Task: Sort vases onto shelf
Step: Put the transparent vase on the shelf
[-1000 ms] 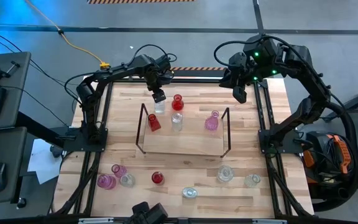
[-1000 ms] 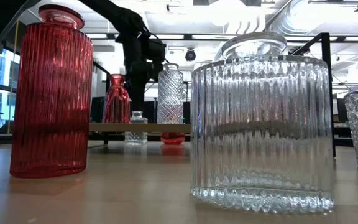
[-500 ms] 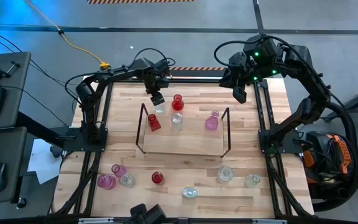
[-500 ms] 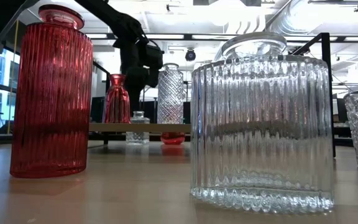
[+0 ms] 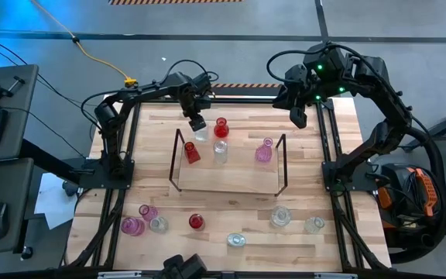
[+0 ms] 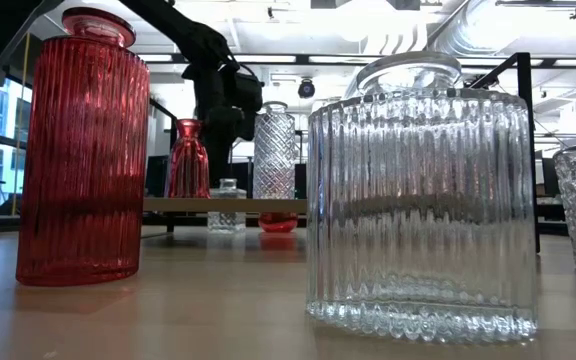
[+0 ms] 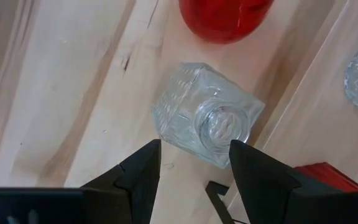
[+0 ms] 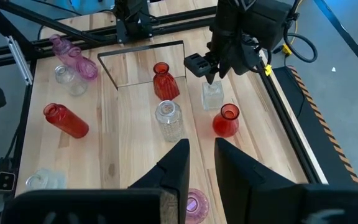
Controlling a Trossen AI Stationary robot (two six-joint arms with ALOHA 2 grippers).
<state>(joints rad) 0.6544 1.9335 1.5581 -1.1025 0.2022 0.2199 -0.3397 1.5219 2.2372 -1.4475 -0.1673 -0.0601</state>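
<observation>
Nearest me along the counter's [image 5: 231, 203] front edge stand the unsorted glass vases, among them a ribbed red glass vase [image 5: 196, 222] and a ribbed clear glass jar [image 5: 236, 240]. Farther on, the low black-wire shelf with its pale wooden board [image 5: 227, 180] carries a slim red vase [image 5: 191, 152], a cut clear bottle [image 5: 220, 150] and a pink vase [image 5: 263, 150]. Behind it, my left claw [image 5: 197, 122] hangs spread just above a small square clear glass bottle [image 7: 205, 116], apart from it, probably so it stands freely. My right claw [image 5: 298, 116] waits at the far corner, holding nothing, fingers narrowly apart.
</observation>
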